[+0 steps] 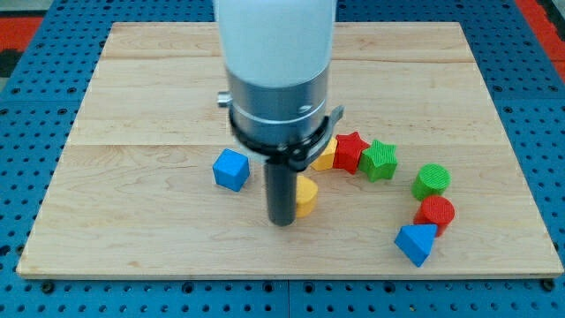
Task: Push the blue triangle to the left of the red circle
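Observation:
The blue triangle (416,243) lies near the view's bottom right, touching the lower left of the red circle (435,213). My tip (282,222) is well to the left of both, just left of a yellow block (305,195) and right of the blue cube (231,170). The rod and the arm's wide body hide the board behind them.
A green circle (432,180) sits just above the red circle. A red star (350,151), a green star (380,160) and a second yellow block (325,157) lie in a row right of the arm. The wooden board's bottom edge (291,274) is close below the blue triangle.

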